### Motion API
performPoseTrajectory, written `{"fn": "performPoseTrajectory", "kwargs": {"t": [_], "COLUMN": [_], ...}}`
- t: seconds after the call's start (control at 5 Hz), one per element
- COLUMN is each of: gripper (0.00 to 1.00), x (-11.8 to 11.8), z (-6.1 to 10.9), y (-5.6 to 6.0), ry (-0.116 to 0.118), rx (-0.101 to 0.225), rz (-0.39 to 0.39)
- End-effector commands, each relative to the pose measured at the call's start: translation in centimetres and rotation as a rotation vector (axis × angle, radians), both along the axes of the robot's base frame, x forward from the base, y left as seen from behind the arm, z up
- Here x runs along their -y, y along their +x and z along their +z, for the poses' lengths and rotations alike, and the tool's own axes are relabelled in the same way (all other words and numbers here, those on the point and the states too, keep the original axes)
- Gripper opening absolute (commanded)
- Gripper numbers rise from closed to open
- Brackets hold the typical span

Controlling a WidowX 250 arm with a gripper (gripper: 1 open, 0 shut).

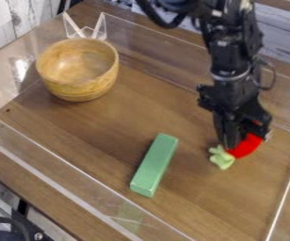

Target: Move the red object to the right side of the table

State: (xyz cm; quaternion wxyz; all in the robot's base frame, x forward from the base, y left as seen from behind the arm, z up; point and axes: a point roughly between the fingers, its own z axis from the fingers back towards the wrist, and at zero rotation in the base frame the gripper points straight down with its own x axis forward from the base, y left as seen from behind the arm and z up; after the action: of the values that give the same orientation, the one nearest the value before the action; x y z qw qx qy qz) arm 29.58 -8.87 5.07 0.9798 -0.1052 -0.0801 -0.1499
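On the dark tabletop, at its right side: gripper clamped on the red object, apparently barely off the surface; release pending.

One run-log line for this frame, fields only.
gripper: shut on red object | red object: low over the table, right side, green stem toward the green block | wooden bowl: far left, untouched

red object — green stem, on table, right side
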Motion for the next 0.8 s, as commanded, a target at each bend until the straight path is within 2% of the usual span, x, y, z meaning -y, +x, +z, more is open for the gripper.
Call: {"fn": "performPoseTrajectory", "kwargs": {"t": [0.0,0.4,0.6], "gripper": [0.0,0.0,0.0], "x": [-0.5,2.2,2.5], "z": [-0.2,1.4,2.2], "y": [-0.1,-3.0,-3.9], "ry": [-0.015,0.038,0.053], "rx": [0.036,0.0,0.003], "rz": [-0.035,-0.041,-0.003]}}
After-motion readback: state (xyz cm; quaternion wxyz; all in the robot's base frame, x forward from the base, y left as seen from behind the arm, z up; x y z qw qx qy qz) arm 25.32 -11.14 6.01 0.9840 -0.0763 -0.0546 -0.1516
